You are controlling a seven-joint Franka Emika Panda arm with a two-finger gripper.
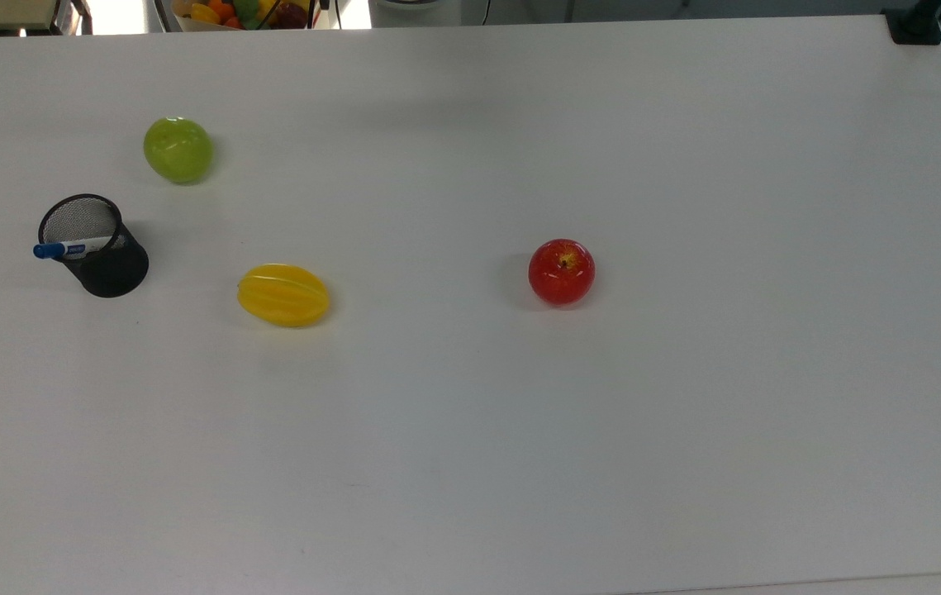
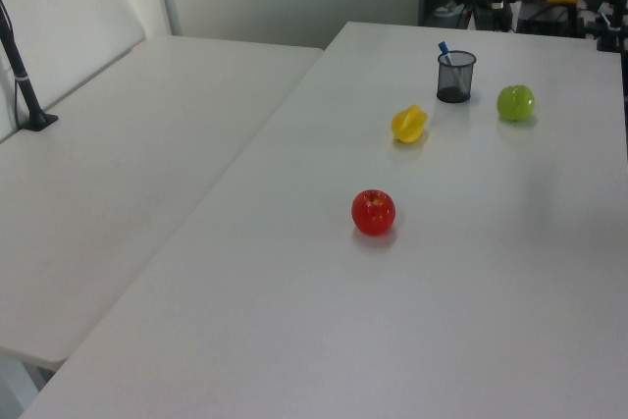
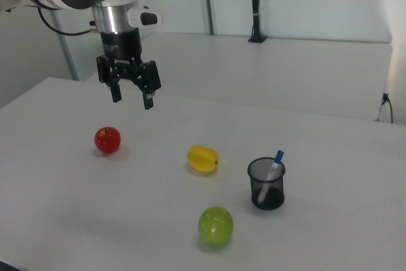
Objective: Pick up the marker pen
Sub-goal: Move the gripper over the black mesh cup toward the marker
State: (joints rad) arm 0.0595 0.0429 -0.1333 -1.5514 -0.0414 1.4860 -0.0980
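Note:
The marker pen (image 1: 73, 247) stands tilted inside a black mesh cup (image 1: 102, 256) at the top view's left, its blue cap poking over the rim. The pen (image 3: 273, 167) and cup (image 3: 267, 185) also appear at the right view's lower right, and the pen (image 2: 445, 52) sits in the cup (image 2: 455, 78) at the far end of the table in the left view. My gripper (image 3: 132, 100) hangs open high above the table in the right view, above and behind the red apple (image 3: 107, 139), far to the left of the cup, with nothing between its fingers.
A yellow ribbed fruit (image 1: 283, 294) lies right of the cup in the top view. A green apple (image 1: 178, 149) sits behind the cup and a red apple (image 1: 562, 271) near the table's middle. A second white table (image 2: 108, 164) adjoins at the left view's left.

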